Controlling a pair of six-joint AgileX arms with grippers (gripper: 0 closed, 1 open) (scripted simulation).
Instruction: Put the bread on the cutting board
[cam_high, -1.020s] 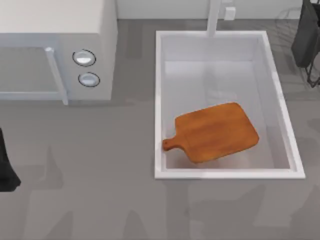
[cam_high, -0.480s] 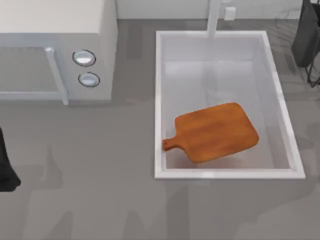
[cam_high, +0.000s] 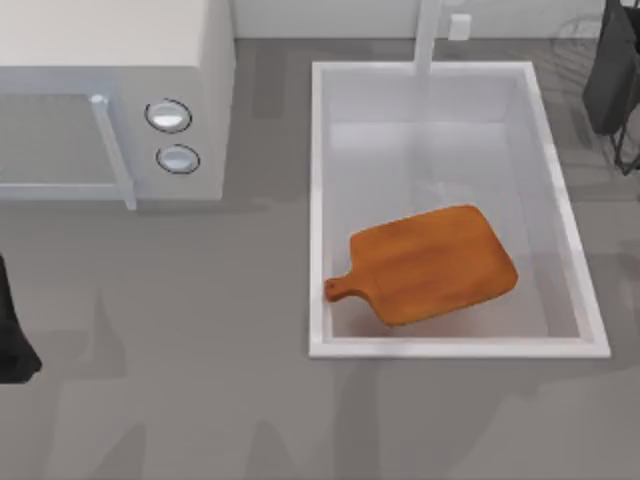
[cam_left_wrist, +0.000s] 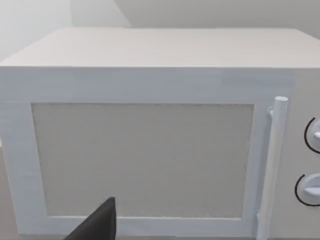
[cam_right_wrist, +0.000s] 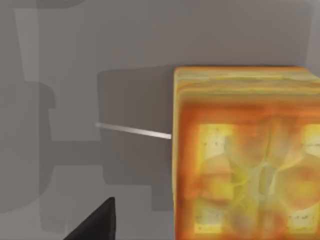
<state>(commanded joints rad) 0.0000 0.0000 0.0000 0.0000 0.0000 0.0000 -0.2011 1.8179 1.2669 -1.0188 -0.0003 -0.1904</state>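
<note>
The bread (cam_right_wrist: 245, 155) sits close under your right wrist camera, at the right of that frame, golden with a browner crust, on the grey desk (cam_right_wrist: 100, 60). Whether the right jaws are open, shut or holding it, you cannot tell; a single dark fingertip (cam_right_wrist: 95, 222) pokes in at the lower left. The right arm (cam_high: 612, 70) is out of the top view, the left arm (cam_high: 12, 330) parked at the left edge, facing the microwave (cam_left_wrist: 150, 150). The board (cam_high: 430, 265) lies in the sink (cam_high: 318, 200), lower half. My advice: centre the jaws on the bread's short sides before closing, lift clear of the sink rim, then lower flat onto mid-board.
</note>
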